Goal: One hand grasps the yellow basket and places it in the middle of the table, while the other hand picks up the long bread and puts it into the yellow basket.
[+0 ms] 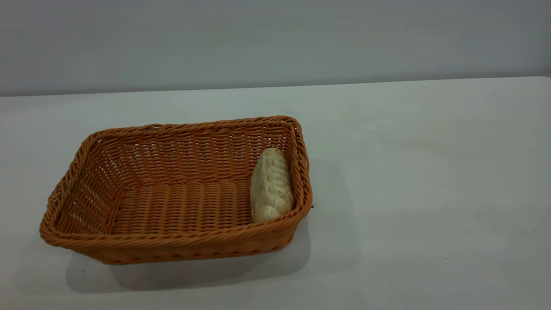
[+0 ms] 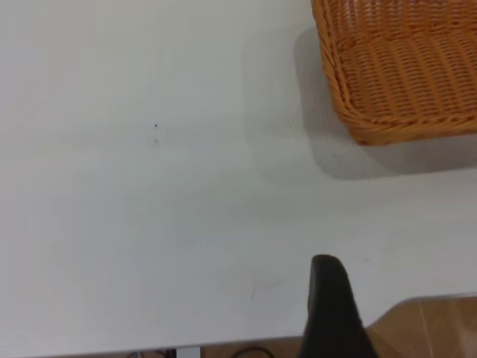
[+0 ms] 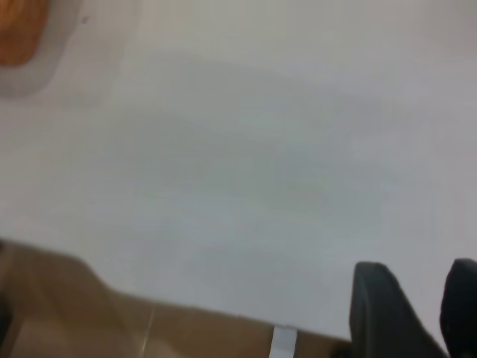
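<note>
The basket [image 1: 176, 189] sits on the counter [image 1: 409, 181] somewhat left of the middle in the exterior view, its long axis running across the scene, upright on its base. The bread [image 1: 271, 185] lies inside it, pressed along the short wall at the right end, pale side up, its long axis running front to back, crosswise to the basket's length. Judged from that, both steps look done, unless the basket is meant to go further toward the centre.

Neither arm shows in the exterior view. The left pincer [image 2: 332, 309] appears in its own wrist view only as one dark finger hanging near the counter's edge, with the floor [image 2: 428, 328] beyond; with the second finger out of sight, I cannot tell how far it is open. A corner of the basket [image 2: 402, 74] lies well apart from it, across bare counter.

The right pincer [image 3: 417, 309] shows two dark fingers [image 3: 384, 309] with a clear gap between them and nothing in that gap, so it looks open and empty, though the view is soft. It too hangs near the counter's edge, and only an orange sliver of the basket [image 3: 19, 33] shows far off.

If the basket needs a nudge toward the centre, the left pincer seems nearer, and the near rim is what it would reach first.
</note>
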